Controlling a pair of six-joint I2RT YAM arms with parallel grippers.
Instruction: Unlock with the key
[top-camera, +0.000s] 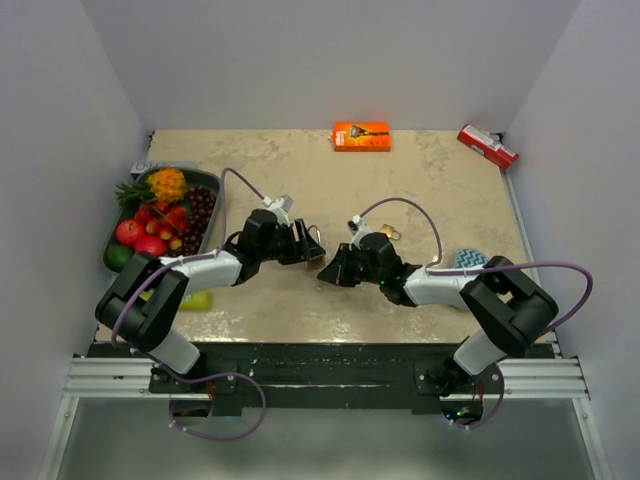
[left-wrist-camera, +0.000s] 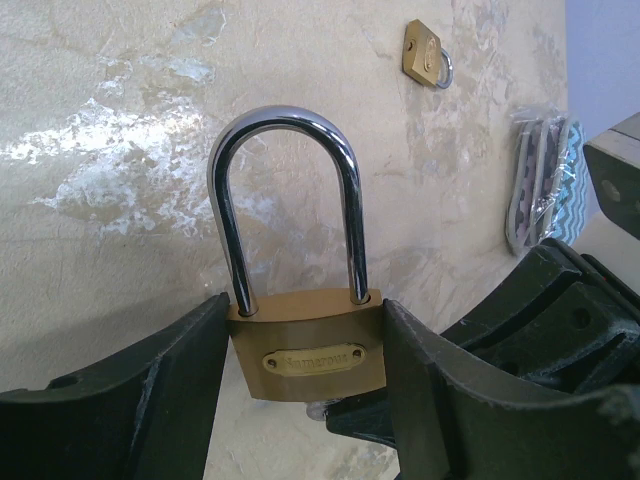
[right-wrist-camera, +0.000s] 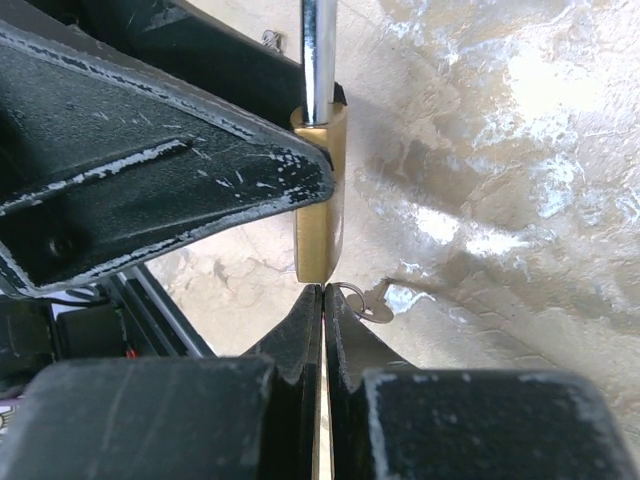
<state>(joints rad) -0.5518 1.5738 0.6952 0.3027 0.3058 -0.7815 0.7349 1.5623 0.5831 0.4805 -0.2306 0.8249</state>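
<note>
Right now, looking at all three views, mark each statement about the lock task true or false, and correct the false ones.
1. The left gripper holds the padlock by its brass body. True.
2. The shackle is open. False: both legs sit in the body.
3. The right gripper stands wide open. False: it is shut on the keys under the padlock.
4. A smaller padlock lies on the table. True.
5. The fruit tray is on the table's right side. False: left side.

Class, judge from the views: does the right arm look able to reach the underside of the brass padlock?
Likely yes: the left end effector clamps the padlock by its sides, leaving its underside free, with the shut right end effector just below.
</note>
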